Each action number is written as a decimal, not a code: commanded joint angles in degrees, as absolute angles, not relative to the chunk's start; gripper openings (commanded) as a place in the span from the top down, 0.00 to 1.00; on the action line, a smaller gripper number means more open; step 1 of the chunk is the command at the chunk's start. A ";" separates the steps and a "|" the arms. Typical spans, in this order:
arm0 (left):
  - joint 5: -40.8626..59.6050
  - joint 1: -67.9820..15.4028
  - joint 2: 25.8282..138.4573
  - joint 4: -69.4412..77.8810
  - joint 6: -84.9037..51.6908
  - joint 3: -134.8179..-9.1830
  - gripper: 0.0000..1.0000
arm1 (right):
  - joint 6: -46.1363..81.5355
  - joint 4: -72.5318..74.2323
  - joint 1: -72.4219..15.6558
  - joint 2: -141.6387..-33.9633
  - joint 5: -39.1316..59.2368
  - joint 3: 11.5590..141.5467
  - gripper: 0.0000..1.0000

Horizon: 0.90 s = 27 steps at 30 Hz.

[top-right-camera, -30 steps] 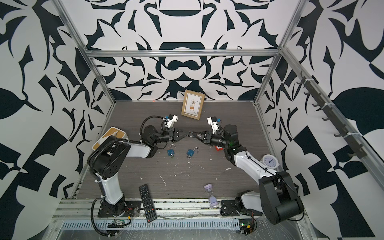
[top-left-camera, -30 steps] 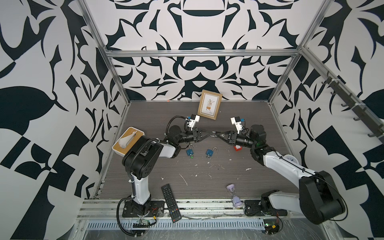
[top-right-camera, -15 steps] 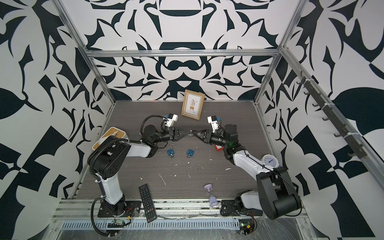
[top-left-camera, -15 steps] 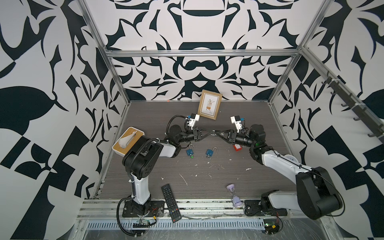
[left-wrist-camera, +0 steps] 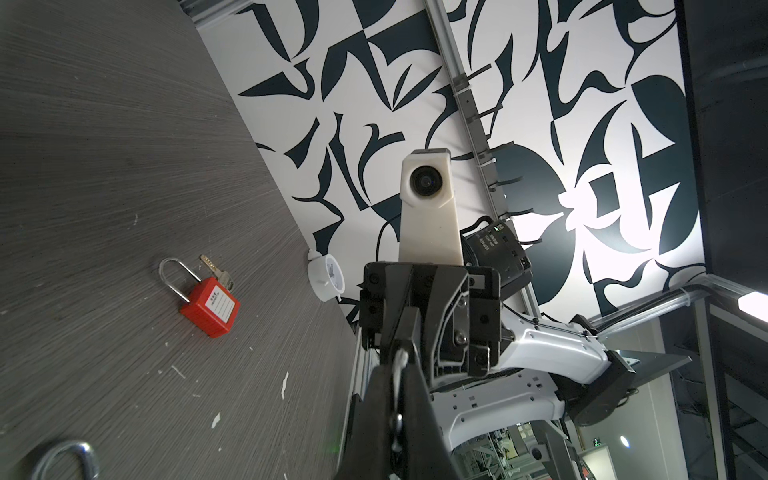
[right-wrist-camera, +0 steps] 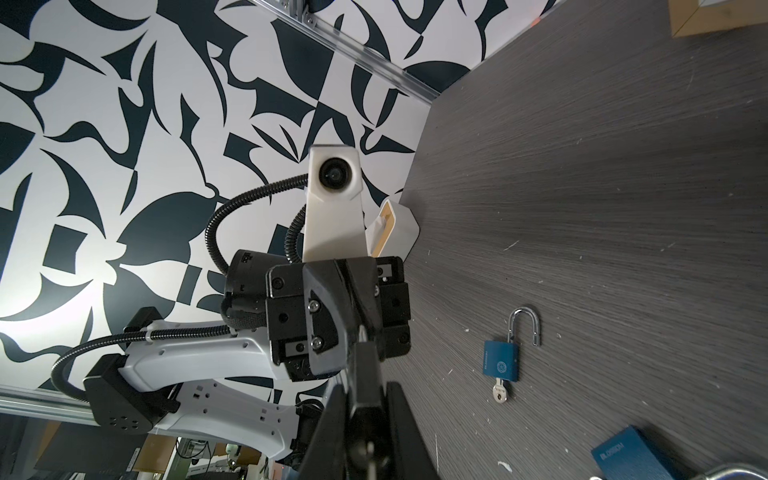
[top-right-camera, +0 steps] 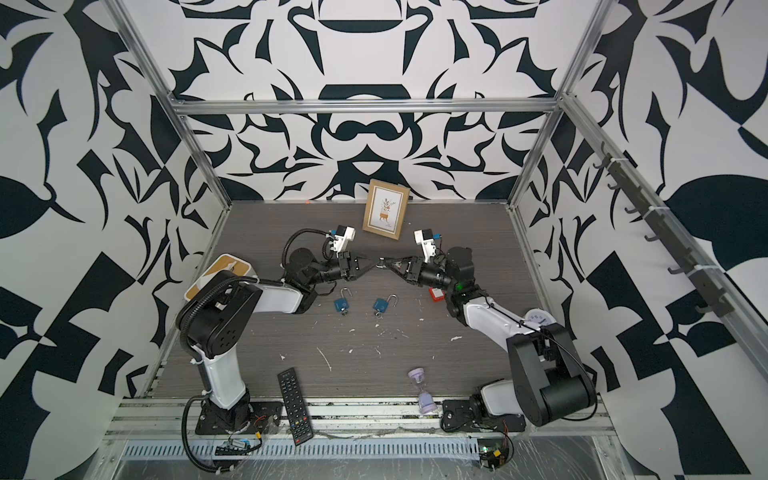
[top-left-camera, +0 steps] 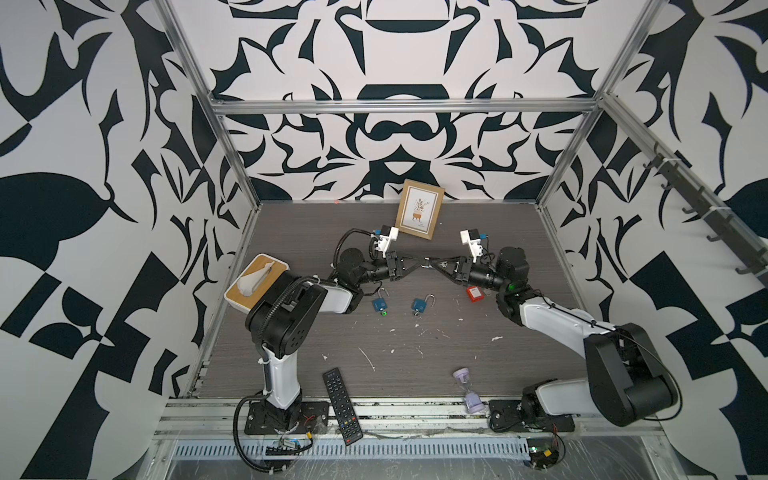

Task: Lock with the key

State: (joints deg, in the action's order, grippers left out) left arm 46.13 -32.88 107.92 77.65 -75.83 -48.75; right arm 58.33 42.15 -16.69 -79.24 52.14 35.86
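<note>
Held key (top-left-camera: 426, 262) is in mid-air over the table (top-left-camera: 415, 361), pinched between both claws tip to tip, behind the blue padlocks (top-left-camera: 379, 304) (top-left-camera: 420, 304). In both top views we see its long axis running left-right, in line with both sets of fingers. We can't tell bow end from blade end.

It looks small and silver, and there's a thin wire ring on it.

- Left gripper (top-left-camera: 417, 263): fully closed, clamping one end of the held key.
- Right gripper (top-left-camera: 434, 262): closed down on the other end.

Both blue padlocks lie flat with shackles swung open, and each has its own key stuck in its base. The red padlock (top-left-camera: 475, 293) lies flat near the right wrist, a loose key against it.

We read "BLOSSOM" on one blue body in the right wrist view. The red padlock has a white label, but its print is too small to read.
</note>
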 commanded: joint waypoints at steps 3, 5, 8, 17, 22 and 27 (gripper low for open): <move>54.12 -37.86 108.81 81.74 -75.56 -52.25 1.00 | 57.75 43.68 -20.03 -81.46 51.38 38.85 1.00; 54.14 -37.97 108.90 81.67 -75.51 -52.43 1.00 | 57.58 43.44 -20.38 -81.81 51.37 39.02 1.00; 54.73 -38.06 109.49 81.69 -75.58 -53.14 1.00 | 57.56 43.55 -20.71 -82.70 51.41 39.74 1.00; 55.57 -38.32 110.16 81.58 -76.20 -54.89 1.00 | 56.81 42.26 -22.86 -86.33 51.76 43.68 1.00; 55.59 -38.39 109.69 80.33 -75.23 -54.40 1.00 | 56.40 42.57 -24.87 -88.41 51.01 44.43 1.00; 55.42 -38.26 108.26 76.93 -72.85 -54.32 1.00 | 55.41 41.05 -28.41 -90.26 50.07 45.82 1.00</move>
State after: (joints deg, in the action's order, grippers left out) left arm 42.98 -30.87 110.34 74.22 -75.18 -51.68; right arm 57.93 41.85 -18.76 -87.59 46.46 43.16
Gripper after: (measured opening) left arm 0.076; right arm 0.157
